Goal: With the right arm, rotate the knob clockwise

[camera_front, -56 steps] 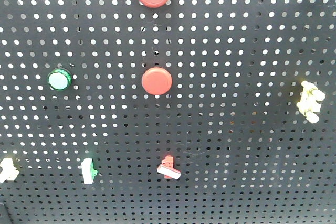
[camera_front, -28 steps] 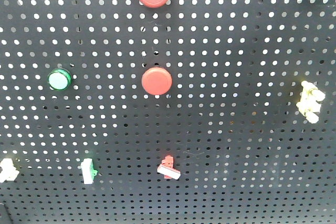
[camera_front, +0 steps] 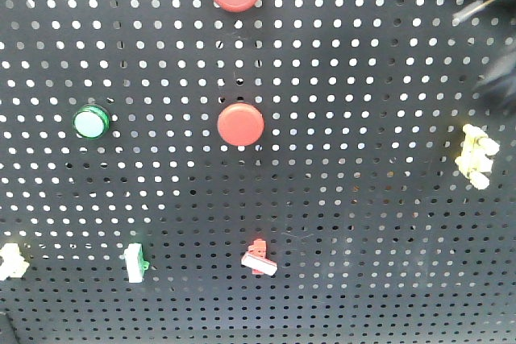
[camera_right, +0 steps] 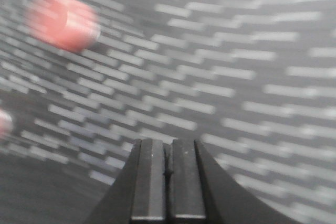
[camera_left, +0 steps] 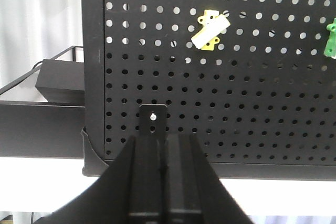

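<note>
The right tool (camera_right: 167, 182) is seen pressed together with nothing between its fingers, held before the black pegboard (camera_front: 363, 159), which is smeared by blur in the right wrist view; a blurred red button (camera_right: 63, 22) is shown to the tool's upper left. The left tool (camera_left: 165, 182) is likewise pressed together, low before the pegboard's bottom edge, below a yellow clip (camera_left: 211, 30). The knob cannot be made out: the board's upper right corner in the front view is covered by a dark blurred shape (camera_front: 484, 14), above a pale yellow fitting (camera_front: 476, 155)
</note>
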Controlling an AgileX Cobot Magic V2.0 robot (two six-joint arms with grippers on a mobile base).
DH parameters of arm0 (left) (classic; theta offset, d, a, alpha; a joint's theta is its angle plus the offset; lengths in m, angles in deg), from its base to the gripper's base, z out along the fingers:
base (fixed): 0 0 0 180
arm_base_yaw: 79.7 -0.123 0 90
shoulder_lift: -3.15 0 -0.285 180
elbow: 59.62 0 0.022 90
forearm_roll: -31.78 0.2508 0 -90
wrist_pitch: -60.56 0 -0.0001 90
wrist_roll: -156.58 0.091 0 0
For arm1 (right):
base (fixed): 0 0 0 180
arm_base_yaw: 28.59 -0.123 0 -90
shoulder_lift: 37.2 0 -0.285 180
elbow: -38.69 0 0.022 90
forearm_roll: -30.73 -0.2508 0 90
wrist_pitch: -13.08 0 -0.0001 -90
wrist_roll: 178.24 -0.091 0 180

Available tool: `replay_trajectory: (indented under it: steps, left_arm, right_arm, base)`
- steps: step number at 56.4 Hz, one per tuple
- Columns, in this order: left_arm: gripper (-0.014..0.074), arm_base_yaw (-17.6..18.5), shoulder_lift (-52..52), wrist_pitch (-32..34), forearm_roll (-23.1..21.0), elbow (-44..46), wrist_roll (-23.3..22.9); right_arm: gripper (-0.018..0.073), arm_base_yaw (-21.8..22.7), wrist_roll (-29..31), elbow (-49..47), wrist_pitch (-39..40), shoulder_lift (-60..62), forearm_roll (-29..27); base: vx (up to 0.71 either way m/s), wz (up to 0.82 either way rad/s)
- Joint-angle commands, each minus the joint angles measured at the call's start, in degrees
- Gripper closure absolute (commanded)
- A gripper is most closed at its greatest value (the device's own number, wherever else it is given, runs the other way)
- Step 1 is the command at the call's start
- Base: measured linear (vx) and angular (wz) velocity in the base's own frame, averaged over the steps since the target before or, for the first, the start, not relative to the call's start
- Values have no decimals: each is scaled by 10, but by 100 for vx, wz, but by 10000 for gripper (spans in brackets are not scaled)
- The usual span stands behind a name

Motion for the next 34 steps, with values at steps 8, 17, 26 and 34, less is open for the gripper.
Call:
replay_trajectory:
  steps: [8,17,26,34]
  left_arm:
    - [603,-2,2,47,-4,-7,-6]
    - [603,-2,2,47,-4,-7,-6]
    - [603,-2,2,47,-4,-7,-6]
    - [603,-2,2,47,-4,-7,-6]
  right_arm:
    - [510,2,-102,-19,47,33,144]
    - [422,2,-192,-19,37,33,249]
    - [300,2,-271,-19,23,20,342]
    - [258,2,-311,-19,51,15,368]
  base:
    - [0,0]
    - [0,0]
    - [0,0]
    - [0,0]
